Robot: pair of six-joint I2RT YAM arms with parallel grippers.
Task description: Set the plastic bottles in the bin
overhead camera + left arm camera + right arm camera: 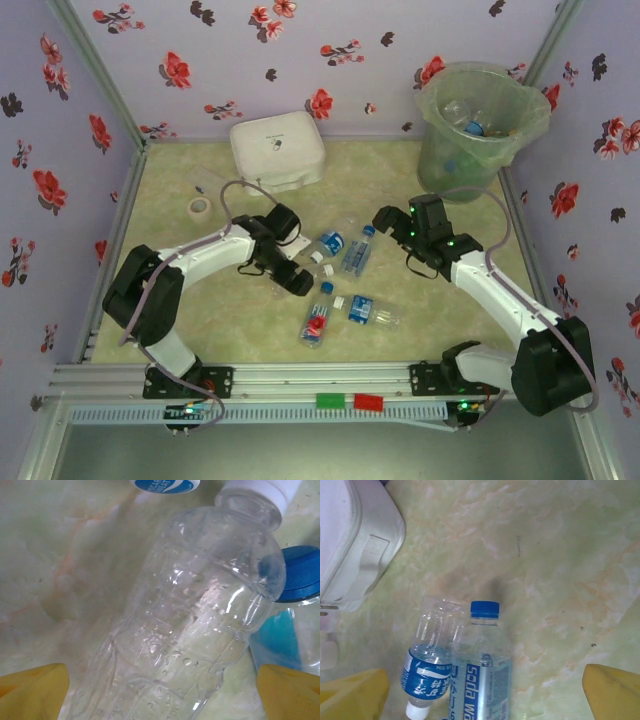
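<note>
**Table** [240, 320]: green marbled top, walled on three sides.

**Bin** [445, 170]: upright in the far right corner, lined with a clear bag. There are bottles inside (one blue cap can be made out; the rest are indistinct).

**White box** [277, 150]: lid closed, at the far edge, left of centre.

**Left gripper** [162, 680]: low over the middle of the table. Its yellow fingers [35, 692] are wide apart, one on either side of a clear bottle [200, 620], and no contact can be seen. This bottle lies flat with its long axis on a diagonal. Its white cap points toward the table's centre. Its shoulder is just beside the blue cap of the red-labelled bottle [317, 322].

**Right gripper** [485, 685]: above the table, right of centre, fingers [612, 692] spread and holding nothing. Below it two bottles lie flat, side by side and touching, with their long axes running roughly far to near:
- Soda-water bottle [482, 670]: blue cap toward the far edge.
- Blue-labelled bottle [427, 665]: reversed, white cap toward the near edge.

**Red-labelled bottle**: lies flat toward the near edge, at centre. Its long axis runs far to near, cap toward the far edge.

**Crosswise bottle** [372, 312]: just right of the red-labelled bottle. It has a blue label, and its white cap points toward the left edge.

**Tape roll** [200, 207]: lying flat near the left edge, well apart from the bottles
</note>
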